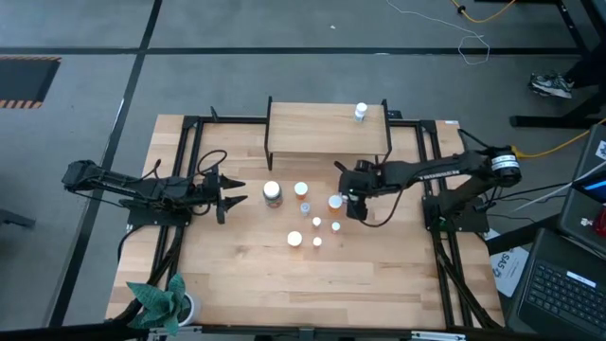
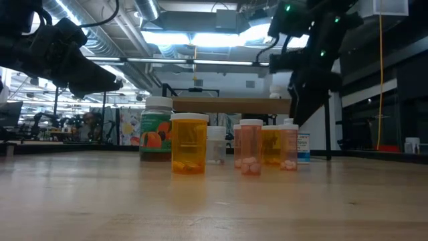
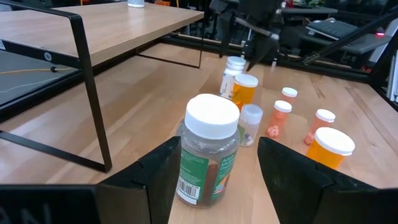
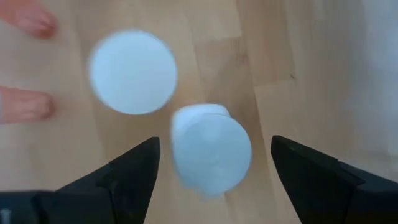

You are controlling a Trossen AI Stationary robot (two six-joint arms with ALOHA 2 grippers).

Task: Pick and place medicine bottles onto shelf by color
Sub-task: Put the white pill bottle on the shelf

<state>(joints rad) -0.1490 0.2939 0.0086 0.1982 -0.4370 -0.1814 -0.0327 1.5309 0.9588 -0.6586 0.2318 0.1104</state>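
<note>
Several white-capped medicine bottles stand on the table in front of the shelf (image 1: pixel 327 133). One small bottle (image 1: pixel 361 113) stands on the shelf's right end. My right gripper (image 1: pixel 348 203) hangs open, pointing steeply down, over a white bottle (image 4: pixel 210 148) whose cap shows between its two fingers, which stand clear of it on either side. An orange bottle's cap (image 4: pixel 132 73) lies just beside it. My left gripper (image 1: pixel 232 189) waits open and level at the table's left, facing a large dark bottle with a green label (image 3: pixel 208 149).
Orange bottles (image 2: pixel 189 142) (image 2: pixel 251 146) and a small clear one (image 3: pixel 250 122) stand close together mid-table. The shelf's thin black legs (image 3: pixel 90 87) stand behind them. A green plant (image 1: pixel 161 301) sits at the near left corner. Bare wood lies along the near edge.
</note>
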